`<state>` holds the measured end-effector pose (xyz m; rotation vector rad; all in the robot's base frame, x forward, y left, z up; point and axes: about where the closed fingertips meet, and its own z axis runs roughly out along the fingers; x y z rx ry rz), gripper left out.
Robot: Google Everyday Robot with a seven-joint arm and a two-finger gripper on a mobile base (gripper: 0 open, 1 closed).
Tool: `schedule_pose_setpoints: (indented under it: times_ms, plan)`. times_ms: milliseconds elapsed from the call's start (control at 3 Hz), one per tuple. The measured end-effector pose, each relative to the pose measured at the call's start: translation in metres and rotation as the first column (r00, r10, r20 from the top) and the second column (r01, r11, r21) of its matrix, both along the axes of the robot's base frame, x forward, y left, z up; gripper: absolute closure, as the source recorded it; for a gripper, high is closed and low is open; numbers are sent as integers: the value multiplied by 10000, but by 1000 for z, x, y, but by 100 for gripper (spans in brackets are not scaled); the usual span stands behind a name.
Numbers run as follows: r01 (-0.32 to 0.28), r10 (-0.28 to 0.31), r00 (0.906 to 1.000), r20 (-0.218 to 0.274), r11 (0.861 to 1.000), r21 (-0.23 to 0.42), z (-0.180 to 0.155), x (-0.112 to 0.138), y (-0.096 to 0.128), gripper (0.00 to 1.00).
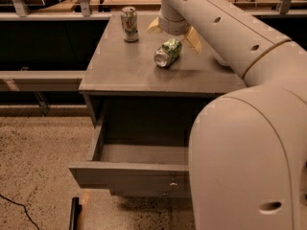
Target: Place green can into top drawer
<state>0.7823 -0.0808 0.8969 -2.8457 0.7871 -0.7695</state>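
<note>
currently the gripper (173, 35) is being held at upper centre over the green can (168, 52), jaws spread apart.

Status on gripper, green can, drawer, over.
Two-finger gripper open, just over mottled dark-green drink can. Can lying on its side on grey cabinet top, ungripped. Wide grey top drawer open; nothing seen in the way.

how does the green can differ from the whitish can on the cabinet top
The green can lies on its side, mottled dark green; the whitish can stands upright, pale with a logo, farther back left. The gripper hovers open by the green can only. Both sit on the cabinet top.
</note>
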Motion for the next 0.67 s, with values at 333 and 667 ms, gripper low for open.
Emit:
schedule_pose_setpoints:
  times_ms: [333,667]
  plan:
    - [-46,58,9989,-460,9997,241,-24,24,-4,2]
    - [-206,236,9964,-812,9991,378,-39,32,-5,23]
